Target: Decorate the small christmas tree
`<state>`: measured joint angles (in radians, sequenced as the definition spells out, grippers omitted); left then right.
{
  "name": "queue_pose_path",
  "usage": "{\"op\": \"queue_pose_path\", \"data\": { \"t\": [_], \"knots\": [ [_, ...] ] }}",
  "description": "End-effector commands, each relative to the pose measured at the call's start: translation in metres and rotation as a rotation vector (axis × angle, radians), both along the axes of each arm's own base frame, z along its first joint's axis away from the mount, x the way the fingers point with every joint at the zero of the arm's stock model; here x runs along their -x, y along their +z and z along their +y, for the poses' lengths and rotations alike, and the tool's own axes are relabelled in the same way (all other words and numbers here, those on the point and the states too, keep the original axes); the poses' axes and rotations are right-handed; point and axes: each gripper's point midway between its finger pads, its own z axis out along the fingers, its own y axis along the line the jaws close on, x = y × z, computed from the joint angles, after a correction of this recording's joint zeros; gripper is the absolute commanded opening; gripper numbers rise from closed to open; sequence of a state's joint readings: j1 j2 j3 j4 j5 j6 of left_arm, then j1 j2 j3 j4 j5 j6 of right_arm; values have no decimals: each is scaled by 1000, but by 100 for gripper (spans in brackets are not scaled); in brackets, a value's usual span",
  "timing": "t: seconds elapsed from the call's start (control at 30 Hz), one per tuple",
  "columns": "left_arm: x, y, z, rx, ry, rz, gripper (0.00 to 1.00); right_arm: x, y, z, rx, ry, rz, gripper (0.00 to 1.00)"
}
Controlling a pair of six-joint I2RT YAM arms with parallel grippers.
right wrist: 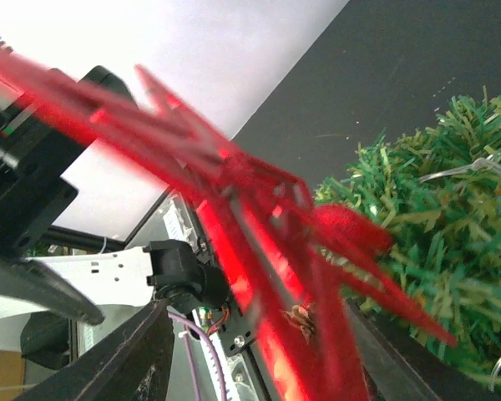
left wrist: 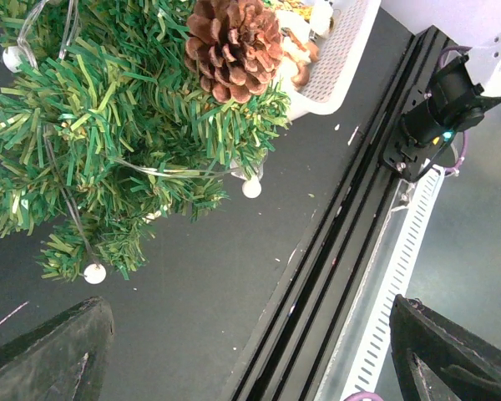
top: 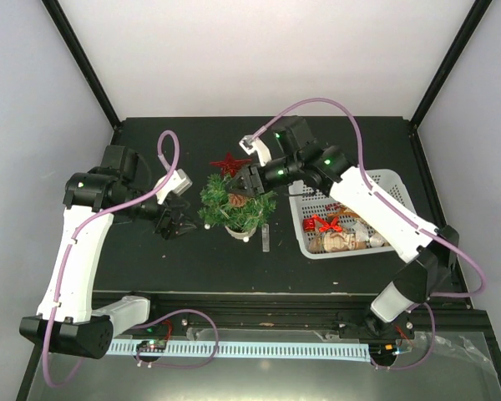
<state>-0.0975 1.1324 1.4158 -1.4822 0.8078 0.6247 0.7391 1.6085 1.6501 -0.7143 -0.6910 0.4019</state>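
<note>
Two tools are flanking the small christmas tree (top: 236, 207), standing mid-frame on the dark surface (top: 150, 259). Nearer, the left tool (top: 172, 222) is hanging released beside it; farther, the right tool (top: 245, 179) is part open at a red star (top: 228, 163) at the crown. Easing that tool away should leave the star in place. Right of frame, the white basket (top: 388, 182) is holding a red bow (top: 325, 223) and other ornaments.
</note>
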Motion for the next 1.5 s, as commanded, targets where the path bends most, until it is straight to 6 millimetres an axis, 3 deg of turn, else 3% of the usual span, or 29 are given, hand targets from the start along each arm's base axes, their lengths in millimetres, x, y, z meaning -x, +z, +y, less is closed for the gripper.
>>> {"op": "queue_pose_path", "data": {
  "t": [0.0, 0.3, 0.5, 0.67, 0.87, 0.93, 1.07, 1.17, 1.27, 1.47],
  "knots": [
    [-4, 5, -1, 15, 5, -28, 90, 25, 17, -14, -25, 53, -40, 56],
    [-10, 1, 1, 1, 21, -24, 90, 37, 5, -29, 19, 55, -42, 53],
    [-12, 1, 3, -10, 31, -28, 90, 24, 3, -45, 96, -56, -99, 54],
    [-16, -4, 7, -39, 52, -31, 90, 6, -10, -85, 213, -230, -129, 53],
    [-20, -6, 8, -46, 67, -24, 90, -19, -16, -153, 298, -516, -148, 53],
    [-22, -6, 8, -47, 69, -26, 90, -31, -32, -183, 388, -630, -110, 53],
    [-27, -7, 9, -50, 81, -27, 90, -46, -97, -250, 583, -846, 131, 49],
    [-30, -8, 9, -57, 89, -26, 90, -45, -140, -278, 609, -930, 313, 47],
    [-34, -12, 12, -73, 97, -23, 90, -52, -162, -301, 633, -1037, 385, 48],
    [-44, -17, 10, -70, 91, -9, 90, -68, -182, -339, 688, -1200, 440, 59]
  ]
}}
